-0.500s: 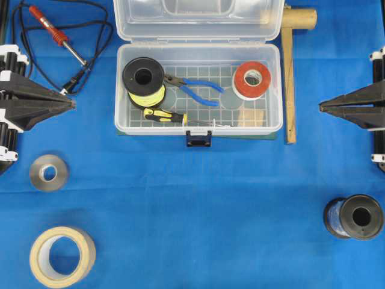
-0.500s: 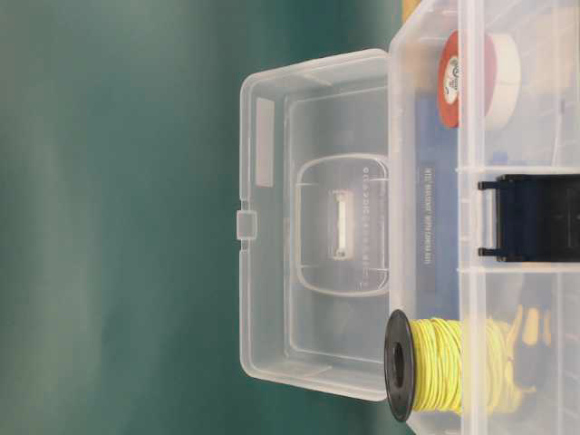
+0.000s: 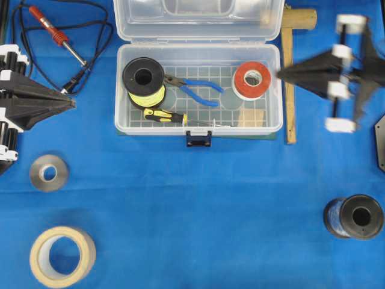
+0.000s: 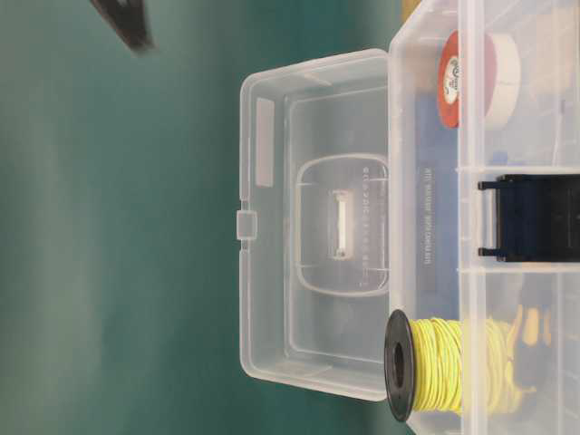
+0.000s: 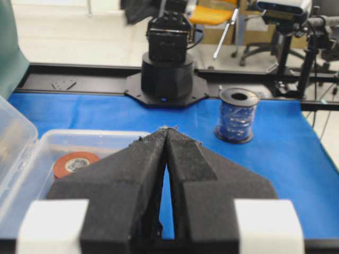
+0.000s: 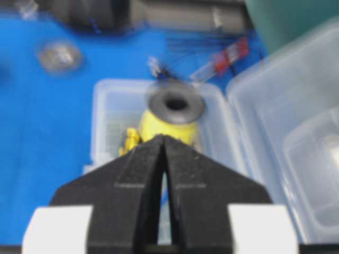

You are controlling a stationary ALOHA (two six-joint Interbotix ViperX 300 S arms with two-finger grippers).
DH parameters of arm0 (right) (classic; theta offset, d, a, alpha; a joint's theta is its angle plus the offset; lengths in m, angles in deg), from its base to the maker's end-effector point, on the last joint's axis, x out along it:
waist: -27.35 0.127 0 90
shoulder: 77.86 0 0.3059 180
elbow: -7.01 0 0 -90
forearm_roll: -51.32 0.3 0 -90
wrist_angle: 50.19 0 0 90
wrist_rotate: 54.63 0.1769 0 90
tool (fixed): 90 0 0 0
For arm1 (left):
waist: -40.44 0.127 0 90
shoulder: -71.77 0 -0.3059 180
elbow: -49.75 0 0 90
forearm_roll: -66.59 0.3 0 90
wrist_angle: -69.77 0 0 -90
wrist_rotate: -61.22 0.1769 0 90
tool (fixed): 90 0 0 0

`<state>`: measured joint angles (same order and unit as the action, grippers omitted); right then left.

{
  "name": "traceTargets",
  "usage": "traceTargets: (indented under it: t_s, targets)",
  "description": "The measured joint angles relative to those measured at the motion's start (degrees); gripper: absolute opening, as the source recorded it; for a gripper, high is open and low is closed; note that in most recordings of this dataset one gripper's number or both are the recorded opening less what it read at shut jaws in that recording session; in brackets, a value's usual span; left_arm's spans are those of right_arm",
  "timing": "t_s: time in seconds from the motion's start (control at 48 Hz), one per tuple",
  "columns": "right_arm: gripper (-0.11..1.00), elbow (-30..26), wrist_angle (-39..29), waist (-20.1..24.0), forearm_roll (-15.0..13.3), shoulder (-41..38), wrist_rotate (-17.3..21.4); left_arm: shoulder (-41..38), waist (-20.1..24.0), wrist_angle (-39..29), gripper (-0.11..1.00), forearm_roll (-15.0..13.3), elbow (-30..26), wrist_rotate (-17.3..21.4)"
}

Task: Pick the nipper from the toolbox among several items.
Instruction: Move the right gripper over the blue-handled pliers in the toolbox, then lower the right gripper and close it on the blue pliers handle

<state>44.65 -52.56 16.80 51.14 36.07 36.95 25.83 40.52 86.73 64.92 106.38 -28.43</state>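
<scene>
Currently nipper [image 3: 194, 88] lies in toolbox [image 3: 274, 90], mid-floor, long axis roughly left-right, jaws toward yellow wire spool [image 3: 144, 81]; right gripper [image 3: 280, 73], fingers pressed together and empty, nearer, tip at box's right wall; left gripper [image 3: 72, 104] closed, well apart

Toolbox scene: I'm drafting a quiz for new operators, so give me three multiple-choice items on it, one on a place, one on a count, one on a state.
1. Where does the nipper lie?
A. inside the toolbox
B. on the blue cloth
C. on the lid

2. How many tape rolls lie on the cloth outside the toolbox?
A. one
B. two
C. four

3. How are the right gripper jaws?
A. wide open
B. shut, empty
C. shut on the nipper

Answers: 1 A, it rests on the grid floor; 2 B, silver and beige rolls lower left; 3 B, fingers meet with nothing between.
</scene>
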Motion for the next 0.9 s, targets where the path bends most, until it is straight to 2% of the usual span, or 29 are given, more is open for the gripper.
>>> traceTargets:
  t_s: [0.083, 0.125, 0.313, 0.354, 0.584, 0.896]
  targets:
    - [0.02, -4.13, -4.57, -1.76, 0.00, -4.92, 0.00, 0.00, 0.00, 0.00, 0.00, -0.09, 0.00, 0.00]
    - [0.09, -5.98, -6.77, -2.55, 0.00, -7.21, 0.00, 0.00, 0.00, 0.00, 0.00, -0.09, 0.00, 0.00]
    - [0.65, -16.79, -20.48, -5.19, -0.70, -21.18, -0.70, 0.00, 0.00, 0.00, 0.00, -0.09, 0.00, 0.00]
    - [0.75, -19.07, -23.03, -5.54, -1.14, -23.73, -0.88, 0.00, 0.00, -0.09, 0.00, -0.09, 0.00, 0.00]
    - [0.70, -28.04, -31.11, -7.29, -2.81, -36.04, -1.76, -0.26, 0.00, 0.00, 0.00, -0.09, 0.00, 0.00]
    - [0.69, -30.76, -31.03, -7.56, -2.46, -46.85, -2.64, -0.35, 0.00, -0.18, 0.00, -0.18, 0.00, 0.00]
